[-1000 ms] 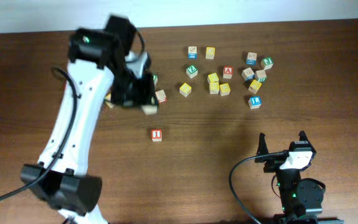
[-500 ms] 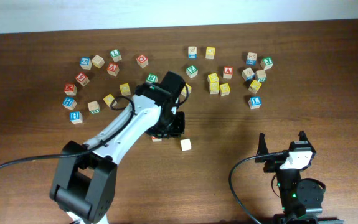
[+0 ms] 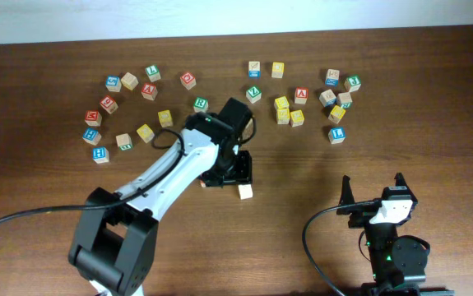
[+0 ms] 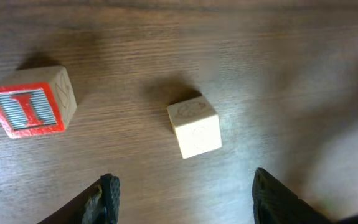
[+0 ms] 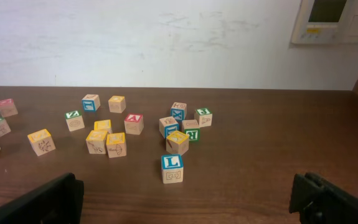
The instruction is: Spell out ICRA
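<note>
In the left wrist view a cube with a red I [image 4: 29,111] lies face up on the wood. To its right, a gap apart, sits a pale cube [image 4: 194,126] with only faint engraved faces showing and no coloured letter. My left gripper [image 4: 188,202] hangs just above and in front of the pale cube, open, touching nothing. Overhead, the same pale cube [image 3: 245,191] lies just below my left gripper [image 3: 232,168], which hides the I cube. A red A cube [image 3: 301,94] sits in the far middle cluster. My right gripper [image 3: 373,185] stays open at the near right, empty.
Several loose letter cubes lie in a far-left cluster [image 3: 125,111] and a far-right cluster [image 3: 335,94]. A blue L cube [image 5: 172,167] is the nearest cube ahead of my right gripper [image 5: 185,205]. A white wall stands beyond the table's far edge [image 3: 236,34].
My left arm came down to the table's middle with a pale cube. Its jaws have since opened, and the cube now lies free to the right of the I cube.
</note>
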`<control>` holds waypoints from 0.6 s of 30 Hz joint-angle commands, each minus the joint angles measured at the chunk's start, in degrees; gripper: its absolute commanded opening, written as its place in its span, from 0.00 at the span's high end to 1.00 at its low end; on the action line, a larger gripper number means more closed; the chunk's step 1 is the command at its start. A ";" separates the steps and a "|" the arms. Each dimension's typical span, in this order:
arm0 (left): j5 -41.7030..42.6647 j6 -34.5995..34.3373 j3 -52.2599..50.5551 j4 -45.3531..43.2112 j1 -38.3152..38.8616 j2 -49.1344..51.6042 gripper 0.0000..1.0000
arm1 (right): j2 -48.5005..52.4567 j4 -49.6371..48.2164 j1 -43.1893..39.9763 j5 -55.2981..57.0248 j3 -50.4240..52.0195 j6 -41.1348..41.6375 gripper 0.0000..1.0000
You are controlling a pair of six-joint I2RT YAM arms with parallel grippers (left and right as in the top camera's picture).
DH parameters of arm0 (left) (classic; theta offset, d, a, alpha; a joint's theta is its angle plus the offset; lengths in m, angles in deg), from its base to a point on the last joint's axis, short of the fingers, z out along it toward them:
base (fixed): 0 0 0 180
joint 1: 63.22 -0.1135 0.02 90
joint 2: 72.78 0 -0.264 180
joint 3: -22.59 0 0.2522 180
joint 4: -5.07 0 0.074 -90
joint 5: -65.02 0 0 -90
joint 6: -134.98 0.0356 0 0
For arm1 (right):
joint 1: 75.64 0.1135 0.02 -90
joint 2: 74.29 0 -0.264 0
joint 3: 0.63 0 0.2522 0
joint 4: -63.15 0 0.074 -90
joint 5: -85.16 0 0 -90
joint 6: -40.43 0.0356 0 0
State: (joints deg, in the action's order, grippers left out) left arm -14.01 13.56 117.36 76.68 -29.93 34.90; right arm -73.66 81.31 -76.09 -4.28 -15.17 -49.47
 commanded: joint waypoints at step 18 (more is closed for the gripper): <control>-12.26 -11.02 -3.37 -7.74 8.72 7.13 0.59 | -0.44 0.17 -0.37 0.50 0.46 0.61 0.02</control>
State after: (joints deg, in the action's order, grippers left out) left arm -25.47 3.46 114.39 69.79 -21.45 41.39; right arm -73.66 81.31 -76.09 -4.28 -15.17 -49.47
